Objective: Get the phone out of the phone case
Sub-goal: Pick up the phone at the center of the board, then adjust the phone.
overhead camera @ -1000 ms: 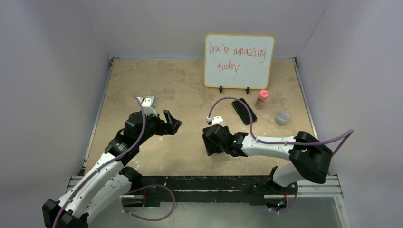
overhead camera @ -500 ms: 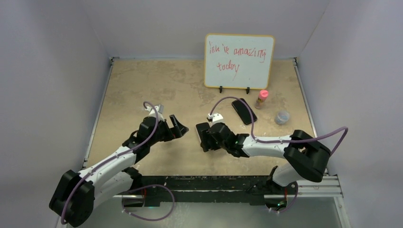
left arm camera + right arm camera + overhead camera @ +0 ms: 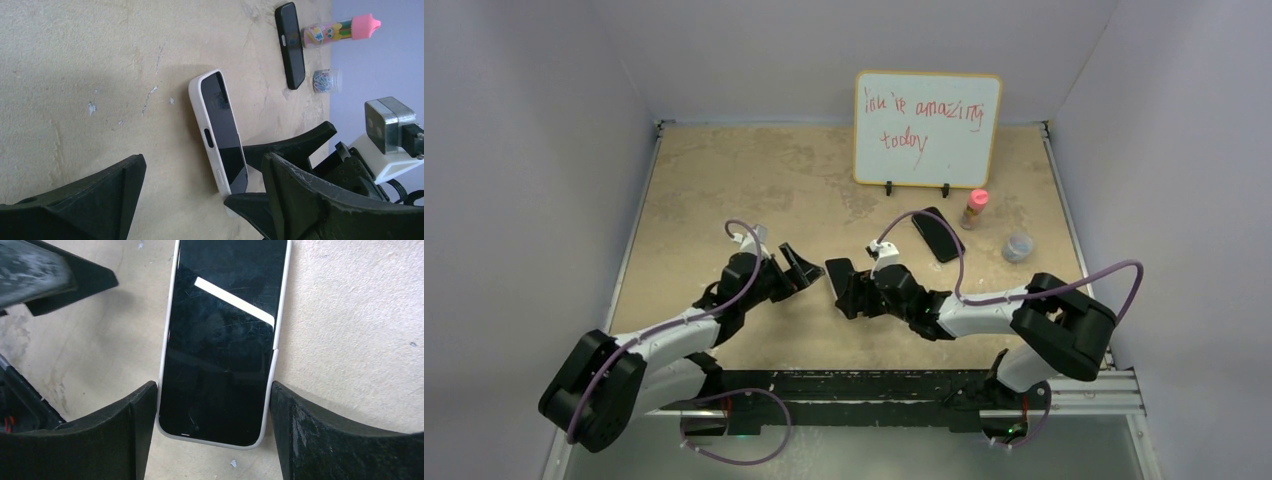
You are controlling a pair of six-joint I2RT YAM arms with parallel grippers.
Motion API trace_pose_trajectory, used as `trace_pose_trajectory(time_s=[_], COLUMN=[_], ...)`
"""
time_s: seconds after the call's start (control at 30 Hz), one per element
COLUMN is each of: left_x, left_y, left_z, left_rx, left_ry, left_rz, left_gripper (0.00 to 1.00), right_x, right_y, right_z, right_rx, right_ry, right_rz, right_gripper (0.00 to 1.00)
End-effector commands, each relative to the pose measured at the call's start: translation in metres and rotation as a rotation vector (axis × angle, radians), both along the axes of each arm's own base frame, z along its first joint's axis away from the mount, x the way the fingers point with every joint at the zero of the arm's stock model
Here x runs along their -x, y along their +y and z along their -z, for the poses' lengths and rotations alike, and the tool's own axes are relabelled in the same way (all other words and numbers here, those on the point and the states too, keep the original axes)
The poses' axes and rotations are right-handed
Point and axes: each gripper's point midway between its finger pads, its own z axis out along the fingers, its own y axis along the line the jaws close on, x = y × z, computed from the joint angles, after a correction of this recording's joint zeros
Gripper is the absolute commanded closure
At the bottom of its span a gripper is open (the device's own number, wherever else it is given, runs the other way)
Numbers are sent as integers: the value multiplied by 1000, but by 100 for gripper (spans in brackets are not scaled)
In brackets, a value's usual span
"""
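Observation:
The phone in its white case [image 3: 225,340] has a black screen and is held by its long sides between my right gripper's fingers [image 3: 295,435], just above the tan table. In the top view it shows as a dark slab [image 3: 837,277] at the tip of my right gripper [image 3: 852,290]. My left gripper [image 3: 799,268] is wide open and empty, just left of the phone's free end. In the left wrist view the cased phone [image 3: 220,127] stands edge-on ahead of my left gripper [image 3: 202,162], slightly toward its right finger, with the right arm's fingers behind it.
A second black phone [image 3: 938,233] lies flat behind the right arm. A pink-capped bottle [image 3: 975,208] and a small jar of clips [image 3: 1018,247] stand at the right. A whiteboard [image 3: 927,128] stands at the back. The walls close in on both sides.
My right gripper has carried the cased phone leftward toward the centre. My left gripper has moved right and nearer, closing the gap to the phone's free end.

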Motion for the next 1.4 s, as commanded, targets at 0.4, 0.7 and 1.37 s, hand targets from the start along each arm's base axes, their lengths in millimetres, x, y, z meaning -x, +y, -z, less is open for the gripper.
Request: trace_pose_trajectory(time_s=[0.4,0.7,1.37], left_x=[-30,-32,-40], left_y=[-38,-60,-70], left_z=[-10,2,-36], left_rx=[141,213,208], left_ry=[-16,24,-142], left_rz=[57,98,143], left_gripper=[23,46,100], right_x=[1,2,1], right_y=[21,23,6], right_z=[-16,-10,-37], right_rx=[-160,-158,-181], right_ry=[-7,8,-55], right_rz=[-14,-21,20], right_gripper=[100,100,85])
